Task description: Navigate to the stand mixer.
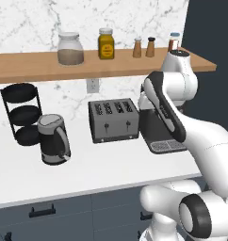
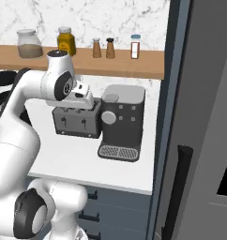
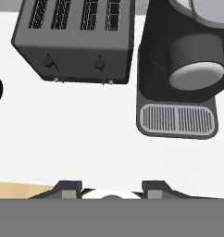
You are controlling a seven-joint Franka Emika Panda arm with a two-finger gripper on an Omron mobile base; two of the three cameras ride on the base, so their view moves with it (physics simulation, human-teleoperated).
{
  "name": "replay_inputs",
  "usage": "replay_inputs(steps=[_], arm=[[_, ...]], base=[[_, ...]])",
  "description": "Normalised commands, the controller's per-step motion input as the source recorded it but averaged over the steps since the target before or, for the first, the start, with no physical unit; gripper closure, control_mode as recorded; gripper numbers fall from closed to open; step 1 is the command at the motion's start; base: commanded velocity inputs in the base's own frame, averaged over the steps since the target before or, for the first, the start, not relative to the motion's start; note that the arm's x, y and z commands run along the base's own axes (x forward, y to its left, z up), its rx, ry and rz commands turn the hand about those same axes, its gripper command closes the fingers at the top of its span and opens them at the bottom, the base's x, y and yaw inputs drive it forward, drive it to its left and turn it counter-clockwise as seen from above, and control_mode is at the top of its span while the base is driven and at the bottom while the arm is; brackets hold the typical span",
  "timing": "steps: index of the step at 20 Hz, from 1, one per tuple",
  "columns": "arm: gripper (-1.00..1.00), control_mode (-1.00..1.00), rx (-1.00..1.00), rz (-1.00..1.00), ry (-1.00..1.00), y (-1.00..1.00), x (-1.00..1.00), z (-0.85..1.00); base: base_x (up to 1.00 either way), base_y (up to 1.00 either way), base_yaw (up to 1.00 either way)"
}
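Above the white counter point(image 3: 86, 134), the gripper point(image 3: 112, 187) hangs with fingers spread, in front of a boxy dark toaster point(image 3: 74, 39) and a coffee machine point(image 3: 183, 69).

The white arm point(image 1: 182, 122) rises from its rounded base, bends at a dark-jointed elbow and folds forward at shoulder height; in the right base view the arm point(image 2: 21, 117) arches up from the lower left, its wrist turned so the hand points downward and ahead; the gripper point(image 3: 113, 187) shows its two small dark fingertips point(image 3: 68, 187) apart with a clear gap between them, nothing held, poised above the surface below.
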Motion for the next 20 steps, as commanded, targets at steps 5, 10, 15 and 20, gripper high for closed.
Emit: replay_inputs(steps=[5, 10, 15, 20], arm=[[-1.00, 1.00, 0.00, 0.00, 0.00, 0.00, 0.00, 0.00], [-1.00, 1.00, 0.00, 0.00, 0.00, 0.00, 0.00, 0.00], [-1.00, 1.00, 0.00, 0.00, 0.00, 0.00, 0.00, 0.00], [-1.00, 1.00, 0.00, 0.00, 0.00, 0.00, 0.00, 0.00]], base=[[-0.15, 0.00, 0.00], [-0.49, -0.08, 0.17], [-0.48, -0.24, 0.49], [-0.32, -0.18, 0.71]])
